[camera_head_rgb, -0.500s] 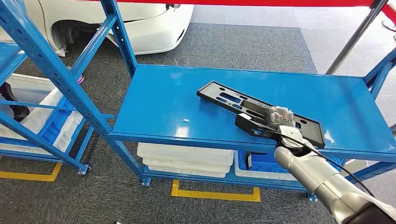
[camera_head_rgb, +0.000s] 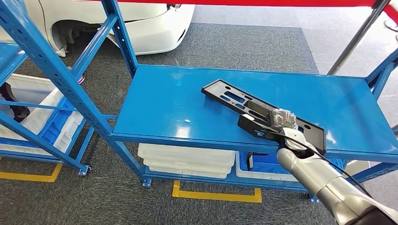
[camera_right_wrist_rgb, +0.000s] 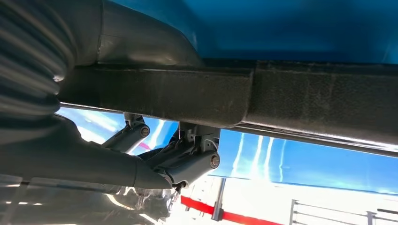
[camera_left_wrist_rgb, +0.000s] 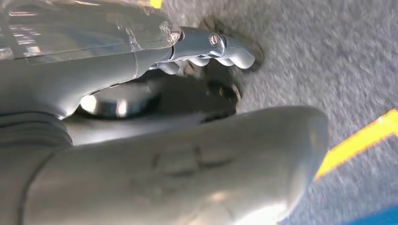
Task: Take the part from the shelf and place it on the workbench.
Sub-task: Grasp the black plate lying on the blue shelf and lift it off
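A long black flat part [camera_head_rgb: 234, 99] with cut-outs lies slantwise on the blue shelf [camera_head_rgb: 173, 103], its near end over the front edge. My right hand [camera_head_rgb: 282, 123], wrapped in clear film, grips that near end from the front. In the right wrist view the part's dark edge [camera_right_wrist_rgb: 281, 93] runs between the thumb and the fingers [camera_right_wrist_rgb: 192, 164] of that hand [camera_right_wrist_rgb: 117, 159], with the blue shelf behind. My left hand [camera_left_wrist_rgb: 178, 154] hangs over grey carpet with its fingers [camera_left_wrist_rgb: 220, 47] partly bent, apart from the thumb, holding nothing.
White bins [camera_head_rgb: 187, 159] and a blue crate [camera_head_rgb: 265, 163] sit under the shelf. A second blue rack [camera_head_rgb: 47, 70] stands to the left, and a white car [camera_head_rgb: 155, 23] is behind. Yellow floor marks [camera_head_rgb: 216, 194] lie before the shelf. A slanted post [camera_head_rgb: 356, 37] rises at the right.
The black part has slid slightly to the right and towards the front edge, with my right hand still gripping its near end.
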